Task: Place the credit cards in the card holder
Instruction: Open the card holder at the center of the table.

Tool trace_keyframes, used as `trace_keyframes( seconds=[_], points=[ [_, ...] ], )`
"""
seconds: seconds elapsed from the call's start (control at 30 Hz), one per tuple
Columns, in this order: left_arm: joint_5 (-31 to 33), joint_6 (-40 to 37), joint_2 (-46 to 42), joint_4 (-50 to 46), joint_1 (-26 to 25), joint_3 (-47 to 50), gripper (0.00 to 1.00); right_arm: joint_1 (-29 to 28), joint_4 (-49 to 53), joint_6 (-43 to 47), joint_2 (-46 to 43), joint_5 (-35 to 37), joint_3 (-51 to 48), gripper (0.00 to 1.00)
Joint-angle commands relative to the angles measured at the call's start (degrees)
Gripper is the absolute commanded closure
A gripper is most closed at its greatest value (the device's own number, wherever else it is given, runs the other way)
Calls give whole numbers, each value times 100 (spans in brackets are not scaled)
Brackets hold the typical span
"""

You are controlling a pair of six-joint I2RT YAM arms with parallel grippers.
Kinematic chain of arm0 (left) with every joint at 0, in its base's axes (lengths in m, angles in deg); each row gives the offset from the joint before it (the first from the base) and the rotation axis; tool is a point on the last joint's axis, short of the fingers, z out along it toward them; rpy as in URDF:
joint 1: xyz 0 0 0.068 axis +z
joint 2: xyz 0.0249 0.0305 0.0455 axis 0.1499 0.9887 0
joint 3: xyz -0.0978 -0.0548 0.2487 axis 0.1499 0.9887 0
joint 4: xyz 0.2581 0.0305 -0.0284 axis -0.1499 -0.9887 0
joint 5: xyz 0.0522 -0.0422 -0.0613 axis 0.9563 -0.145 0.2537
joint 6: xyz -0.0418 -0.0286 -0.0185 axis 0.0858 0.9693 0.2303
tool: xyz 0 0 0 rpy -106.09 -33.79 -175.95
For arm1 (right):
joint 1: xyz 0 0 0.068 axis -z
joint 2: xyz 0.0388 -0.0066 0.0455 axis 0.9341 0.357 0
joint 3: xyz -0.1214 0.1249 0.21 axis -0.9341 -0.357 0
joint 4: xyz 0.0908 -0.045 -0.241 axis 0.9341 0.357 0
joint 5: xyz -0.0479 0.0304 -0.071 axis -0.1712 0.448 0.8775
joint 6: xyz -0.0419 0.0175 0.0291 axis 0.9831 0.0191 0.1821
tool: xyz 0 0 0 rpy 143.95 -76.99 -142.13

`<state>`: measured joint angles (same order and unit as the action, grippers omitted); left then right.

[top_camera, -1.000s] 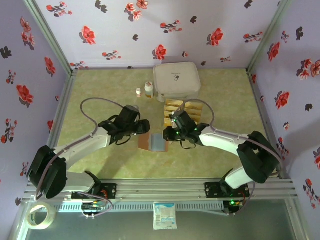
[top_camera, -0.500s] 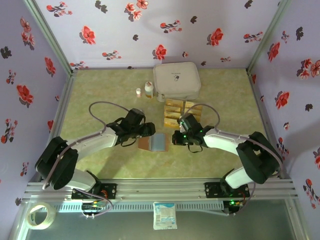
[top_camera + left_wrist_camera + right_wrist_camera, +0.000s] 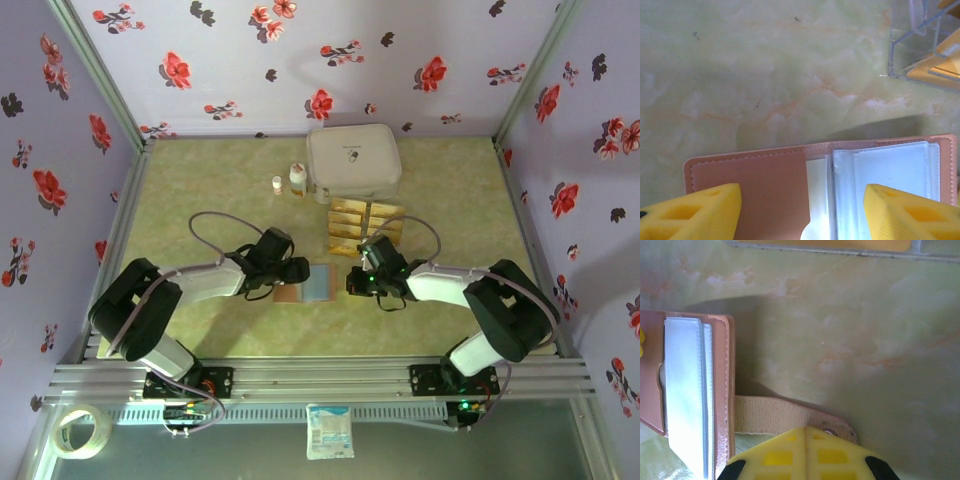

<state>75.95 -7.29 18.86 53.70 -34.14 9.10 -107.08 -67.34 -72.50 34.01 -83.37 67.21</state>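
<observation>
Robotics lab test cell, not a home: boxed in left, right and far by panels of lilac flowered wallpaper point(image 3: 230, 60), floored with a marbled green counter point(image 3: 210, 160), fronted by bare aluminium rails point(image 3: 320, 373) carrying bolted arm bases point(image 3: 190, 382) and loose wiring point(image 3: 200, 412).

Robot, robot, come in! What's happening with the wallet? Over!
Left gripper open over open card holder. Right gripper shut on its strap. Credit cards in rack. Nothing blocking.
</observation>
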Motion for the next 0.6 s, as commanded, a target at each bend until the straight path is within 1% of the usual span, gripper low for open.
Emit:
trace_keyframes(
  seconds=[0.0, 0.17, 0.3, 0.4, 0.43, 0.57],
  points=[
    [-126, -272, 82, 211, -23, 55, 34, 38, 102, -169, 107, 167, -205, 97],
    [-239, -359, -151, 146, -22, 57, 34, 38, 251, -322, -248, 239, -239, 97],
    [-298, -468, -447, -152, -22, -115, 33, 38, 495, -454, -799, 326, -220, 92],
    [-316, -462, -702, -377, -22, -267, 32, 38, 796, -504, -1273, 398, -139, 81],
    [-306, -441, -786, -464, -22, -312, 30, 30, 924, -504, -1429, 419, -92, 74],
    [-234, -223, -1060, -707, -22, -427, 25, 28, 1392, -462, -1908, 490, 141, 54]
  ],
)
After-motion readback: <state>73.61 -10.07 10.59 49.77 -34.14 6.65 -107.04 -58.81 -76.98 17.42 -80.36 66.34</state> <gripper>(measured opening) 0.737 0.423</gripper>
